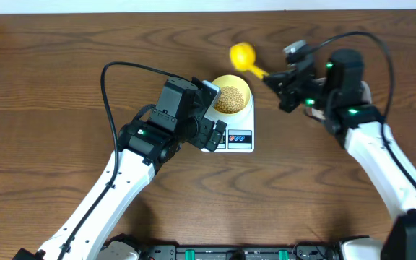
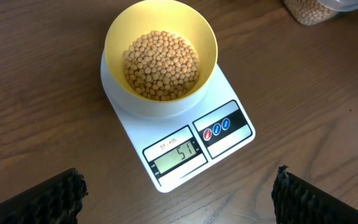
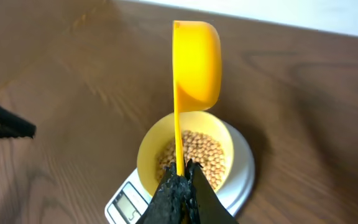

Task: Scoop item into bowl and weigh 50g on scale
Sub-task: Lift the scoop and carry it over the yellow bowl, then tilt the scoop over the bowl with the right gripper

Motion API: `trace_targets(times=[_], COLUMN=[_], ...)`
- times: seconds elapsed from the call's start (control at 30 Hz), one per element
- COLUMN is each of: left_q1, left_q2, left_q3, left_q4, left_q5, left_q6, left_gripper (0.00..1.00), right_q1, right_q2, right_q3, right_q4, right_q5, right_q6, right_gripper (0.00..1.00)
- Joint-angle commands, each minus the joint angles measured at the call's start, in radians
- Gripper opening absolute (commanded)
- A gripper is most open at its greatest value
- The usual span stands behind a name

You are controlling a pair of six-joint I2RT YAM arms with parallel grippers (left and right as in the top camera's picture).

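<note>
The pale yellow bowl point(image 1: 232, 94) stands on the white scale point(image 1: 237, 137) and holds many tan beans point(image 2: 161, 65). The bowl point(image 2: 160, 56) and scale point(image 2: 185, 134) fill the left wrist view; the display point(image 2: 179, 155) reads about 51. My left gripper point(image 2: 178, 196) is open and empty, hovering above the left side of the scale. My right gripper point(image 3: 180, 177) is shut on the handle of a yellow scoop point(image 3: 194, 65), held in the air right of and behind the bowl point(image 3: 188, 155). The scoop point(image 1: 243, 55) looks empty.
A clear tub of beans point(image 2: 319, 7) shows at the top right corner of the left wrist view. The left arm point(image 1: 136, 159) crosses the table from the lower left; the right arm point(image 1: 381, 159) comes from the lower right. Bare wooden table lies around.
</note>
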Motion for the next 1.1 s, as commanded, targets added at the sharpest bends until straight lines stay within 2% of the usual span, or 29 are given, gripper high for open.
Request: trace_targets(times=[0.0, 0.1, 0.4, 1.07], left_q1=[0.004, 0.004, 0.004, 0.004], left_q2=[0.0, 0.0, 0.0, 0.0], left_q3=[0.003, 0.003, 0.003, 0.003], left_q4=[0.001, 0.001, 0.001, 0.001], left_q5=[-0.012, -0.012, -0.012, -0.012], left_q6=[0.01, 0.01, 0.01, 0.01], left_gripper=[0.98, 0.98, 0.98, 0.98], right_q1=[0.031, 0.054, 0.154, 0.194], right_q2=[0.024, 0.032, 0.033, 0.066], right_q3=[0.009, 0.009, 0.009, 0.009], right_q4=[0.017, 0.015, -0.043, -0.093], right_q5=[-0.006, 0.011, 0.269, 0.354], right_q6=[-0.076, -0.102, -0.182, -0.188], right_gripper=[0.01, 0.01, 0.01, 0.01])
